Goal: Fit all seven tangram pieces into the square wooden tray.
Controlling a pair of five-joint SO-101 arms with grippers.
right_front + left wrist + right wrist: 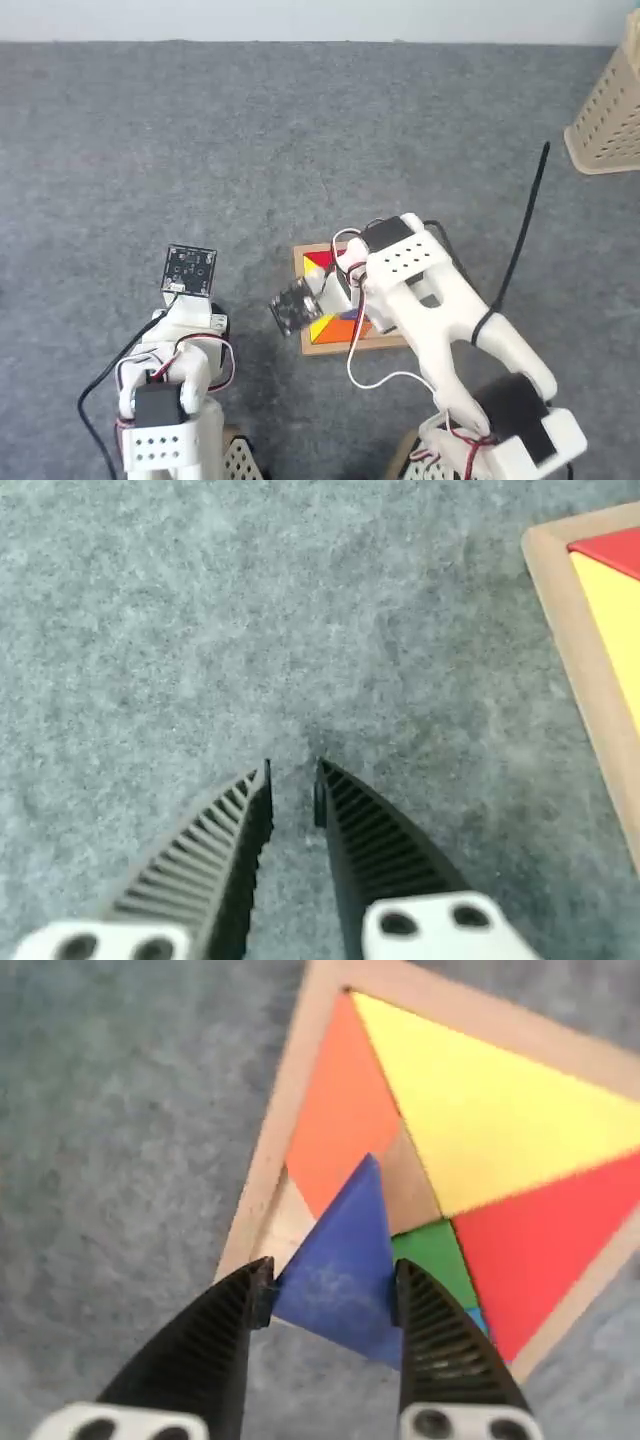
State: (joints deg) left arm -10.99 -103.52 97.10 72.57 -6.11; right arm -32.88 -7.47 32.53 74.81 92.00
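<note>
My right gripper [330, 1290] is shut on a dark blue triangle [345, 1265], holding it just above a corner of the square wooden tray [290, 1090]. Inside the tray lie an orange piece [340, 1120], a big yellow triangle [490, 1125], a red triangle [540, 1245] and a green piece [435, 1258]. A bare wooden gap shows under the blue triangle's tip. In the high view the right arm [405, 270] covers most of the tray [312, 345]. My left gripper [292, 785] hovers over bare carpet beside the tray's edge [570, 630], its fingers slightly apart and holding nothing.
Grey carpet covers the whole table. A beige perforated basket [610, 100] stands at the far right. A thin black rod [525, 225] rises at the right, behind the right arm. The left arm [180, 340] stands left of the tray.
</note>
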